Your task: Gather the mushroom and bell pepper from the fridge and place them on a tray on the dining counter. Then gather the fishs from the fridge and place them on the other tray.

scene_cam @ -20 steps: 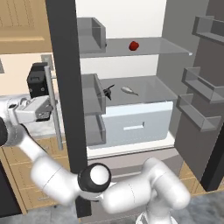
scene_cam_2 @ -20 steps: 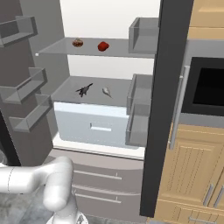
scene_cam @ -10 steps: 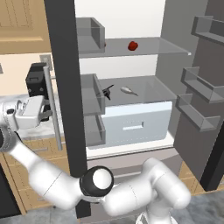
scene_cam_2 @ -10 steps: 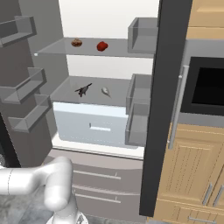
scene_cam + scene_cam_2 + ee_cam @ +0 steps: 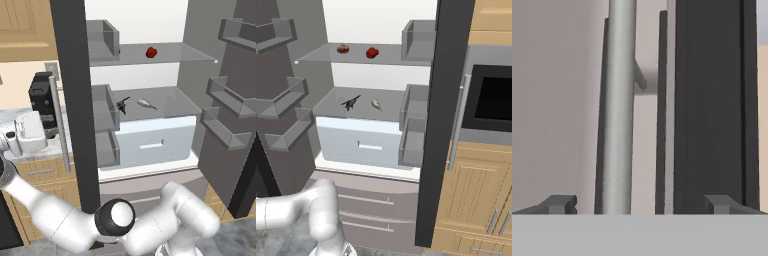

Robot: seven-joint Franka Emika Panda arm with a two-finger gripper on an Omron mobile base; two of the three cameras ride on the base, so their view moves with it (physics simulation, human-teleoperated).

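Observation:
The fridge (image 5: 150, 145) stands with both doors swung wide. On its upper glass shelf sit the red bell pepper (image 5: 151, 52) (image 5: 372, 52) and the small brown mushroom (image 5: 343, 48). On the shelf below lie a silvery fish (image 5: 146, 103) (image 5: 376, 104) and a darker fish (image 5: 121, 104) (image 5: 350, 103). My gripper (image 5: 49, 134) (image 5: 642, 204) is open at the far left, just off the left door's vertical bar handle (image 5: 61, 130) (image 5: 619, 100). The bar stands between the fingertips (image 5: 562, 204) without touching them. The trays and the dining counter are out of view.
The dark edge of the open left door (image 5: 75, 100) stands between my hand and the shelves. A black appliance (image 5: 41, 97) sits on the counter behind the hand. Door bins (image 5: 227, 107) line the right door. A white drawer (image 5: 368, 142) sits under the fish shelf, and a wall oven (image 5: 491, 100) is beside the fridge.
The jaws have opened off the door handle, and the hand has drawn back slightly to the left. The fridge contents have not moved.

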